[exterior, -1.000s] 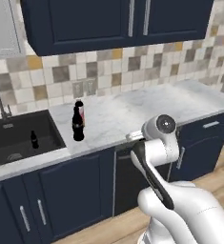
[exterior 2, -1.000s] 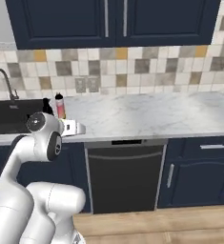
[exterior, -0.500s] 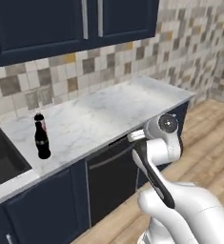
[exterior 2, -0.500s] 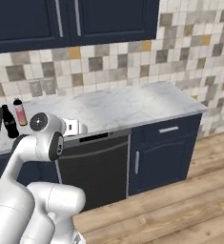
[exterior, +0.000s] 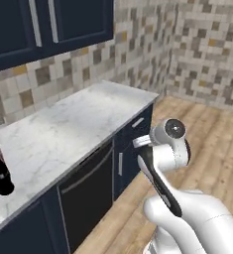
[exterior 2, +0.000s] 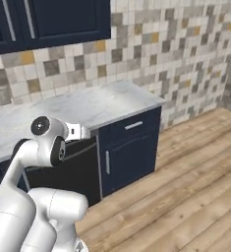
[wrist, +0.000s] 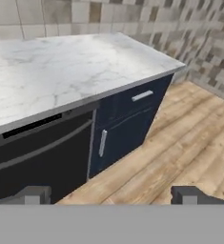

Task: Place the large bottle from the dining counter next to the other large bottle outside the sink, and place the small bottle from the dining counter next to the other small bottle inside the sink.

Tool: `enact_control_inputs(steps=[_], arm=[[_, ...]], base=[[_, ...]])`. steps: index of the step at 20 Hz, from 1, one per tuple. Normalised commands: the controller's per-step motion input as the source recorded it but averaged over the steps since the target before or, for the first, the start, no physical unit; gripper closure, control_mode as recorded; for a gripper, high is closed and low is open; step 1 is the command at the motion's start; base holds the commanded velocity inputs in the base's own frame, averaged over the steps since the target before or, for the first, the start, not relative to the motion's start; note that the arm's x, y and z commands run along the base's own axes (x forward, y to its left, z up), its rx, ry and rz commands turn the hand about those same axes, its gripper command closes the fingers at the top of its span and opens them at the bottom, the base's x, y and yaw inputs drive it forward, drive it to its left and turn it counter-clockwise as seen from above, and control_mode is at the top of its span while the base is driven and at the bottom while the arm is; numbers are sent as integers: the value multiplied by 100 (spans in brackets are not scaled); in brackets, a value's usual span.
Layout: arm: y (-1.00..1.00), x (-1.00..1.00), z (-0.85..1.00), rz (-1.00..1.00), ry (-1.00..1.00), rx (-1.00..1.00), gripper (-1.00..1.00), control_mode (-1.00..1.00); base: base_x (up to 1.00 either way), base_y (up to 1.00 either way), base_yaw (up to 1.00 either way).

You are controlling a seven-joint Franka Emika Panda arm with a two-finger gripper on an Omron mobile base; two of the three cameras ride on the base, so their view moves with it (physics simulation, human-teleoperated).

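Observation:
A tall black bottle, the large bottle (exterior: 0, 171), stands upright on the marble worktop (exterior: 73, 124) at the far left edge of the left base view. My gripper (wrist: 112, 195) is open, its two dark fingertips (wrist: 36, 194) wide apart with nothing between them. It points at the worktop's right end and the dark cabinet fronts below. My arm's hand (exterior: 144, 143) hangs well to the right of the bottle, off the worktop's front edge. The dining counter, the sink and the small bottles are out of view; another bottle shows just behind the black one.
Under the worktop are a black dishwasher front (wrist: 37, 152) and a navy drawer cabinet (exterior 2: 129, 147). A tiled backsplash (exterior 2: 136, 54) and navy wall cabinets (exterior: 53, 25) stand behind. Wooden floor (exterior 2: 186, 187) runs to the right up to a tiled wall corner.
The whole picture has swung: the base has turned right. The sink has left the views and the black bottle has slid to the left edge. The gripper stays open.

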Motion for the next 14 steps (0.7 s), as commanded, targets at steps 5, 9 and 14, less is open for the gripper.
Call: enact_control_inputs(steps=[5, 9, 14], arm=[[0, 0, 0, 0, 0, 0, -100, 100], [0, 0, 0, 0, 0, 0, -100, 100], [0, 0, 0, 0, 0, 0, -100, 100]], base=[[20, -22, -47], [27, -21, -49], [62, -28, -48]])
